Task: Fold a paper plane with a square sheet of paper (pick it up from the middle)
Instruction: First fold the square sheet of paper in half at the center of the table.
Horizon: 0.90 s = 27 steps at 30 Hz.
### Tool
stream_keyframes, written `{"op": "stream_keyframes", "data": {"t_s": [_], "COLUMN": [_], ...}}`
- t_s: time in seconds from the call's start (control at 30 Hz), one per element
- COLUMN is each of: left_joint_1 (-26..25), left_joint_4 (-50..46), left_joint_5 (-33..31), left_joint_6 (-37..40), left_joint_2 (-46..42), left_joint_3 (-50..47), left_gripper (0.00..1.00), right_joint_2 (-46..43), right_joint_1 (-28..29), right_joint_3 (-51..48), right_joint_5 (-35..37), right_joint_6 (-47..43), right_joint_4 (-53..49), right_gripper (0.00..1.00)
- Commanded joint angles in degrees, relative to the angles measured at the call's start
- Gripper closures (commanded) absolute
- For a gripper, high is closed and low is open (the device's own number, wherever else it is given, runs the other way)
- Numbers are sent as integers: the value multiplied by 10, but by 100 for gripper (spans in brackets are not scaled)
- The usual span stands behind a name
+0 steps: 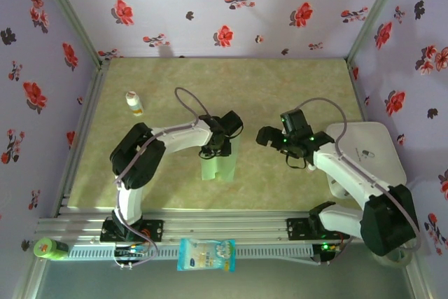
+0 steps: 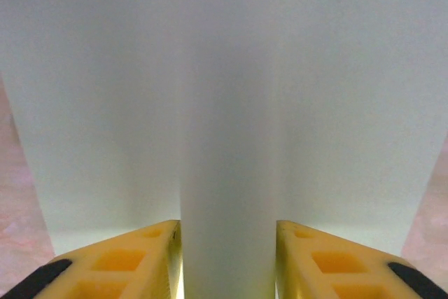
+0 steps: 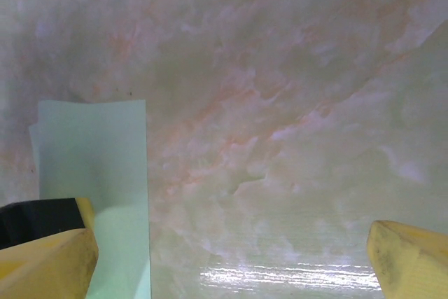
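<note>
Left hand (image 1: pixel 221 138) is noted at mid-bench (image 1: pixel 301 82), clenched on a raised middle ridge of the square sheet of paper (image 1: pixel 219 164). In the left wrist view the ridge is seen pinched between the yellow fingers (image 2: pixel 140 260). The sheet is found spread out on both sides of the ridge, and no pointed nose is seen. Right hand (image 1: pixel 276 138) is poised just beside the sheet, released, fingers wide, nothing grasped. Judged: no folds made yet, middle pick-up begun, nose and wing folds left.

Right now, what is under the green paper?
The marbled table shows past the edges of the paper; anything beneath its middle is hidden by the sheet.
</note>
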Motion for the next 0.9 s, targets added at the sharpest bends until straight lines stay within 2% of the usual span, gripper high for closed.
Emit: {"op": "stream_keyframes", "data": {"t_s": [0.0, 0.13, 0.27, 0.47, 0.67, 0.87], "left_joint_1": [-6, -6, -7, -6, 13, 52], "left_joint_4": [5, 17, 38, 46, 95, 242], "left_joint_5": [-19, -31, -29, -4, 83, 189], "left_joint_6": [15, 12, 14, 35, 40, -7], "left_joint_2": [-24, -37, -52, -63, -87, -148], "left_joint_3": [-5, -15, -20, -5, -13, -97], "left_gripper": [63, 64, 64, 63, 63, 62], "right_joint_2": [-35, -90, -120, -113, -112, -118], "right_joint_1": [1, -5, -9, -12, -13, -14], "right_joint_3": [-2, -23, -41, -47, -54, -68], "right_joint_5": [78, 118, 105, 94, 74, 54], "right_joint_6": [30, 41, 27, 42, 70, 84], "right_joint_4": [-35, -33, -9, -5, 17, 67], "right_gripper": [1, 1, 1, 1, 1, 1]}}
